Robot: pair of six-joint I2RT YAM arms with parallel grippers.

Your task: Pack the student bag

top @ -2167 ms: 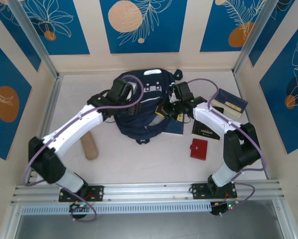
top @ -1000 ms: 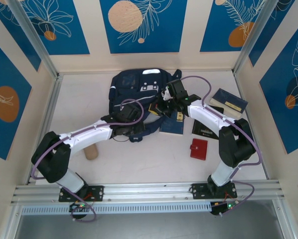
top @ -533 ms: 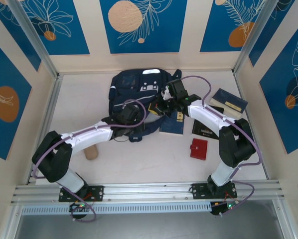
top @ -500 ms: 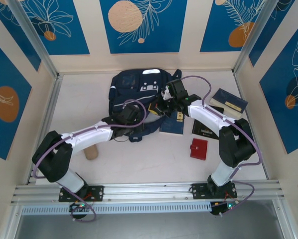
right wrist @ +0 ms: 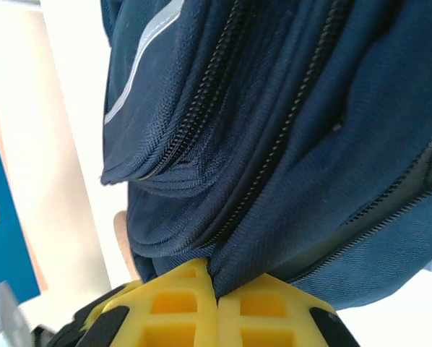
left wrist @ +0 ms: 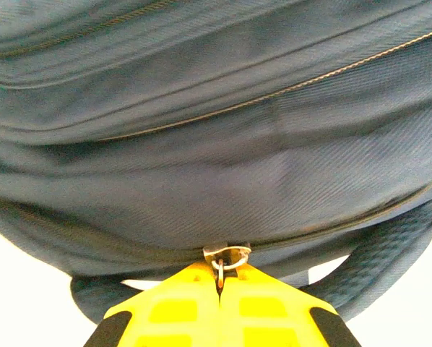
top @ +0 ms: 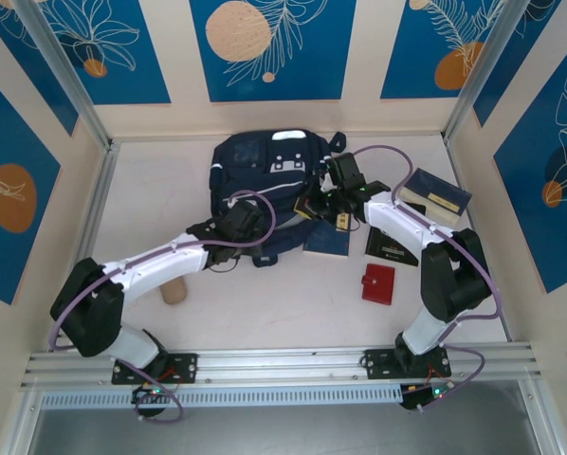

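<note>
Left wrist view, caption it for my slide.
The left hand pinches the zipper pull of the navy student bag.

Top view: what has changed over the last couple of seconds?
The left gripper swung from the far end of the bag to its near edge and closed on a zipper pull. The right gripper stays clamped on the bag's side; the booklets and red wallet lie unmoved.

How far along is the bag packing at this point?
Done: nothing visibly packed; booklets and red wallet lie on the table. In hand: left gripper shut on the zipper pull, right gripper pinching bag fabric. Left: open the zip, load the items.
</note>
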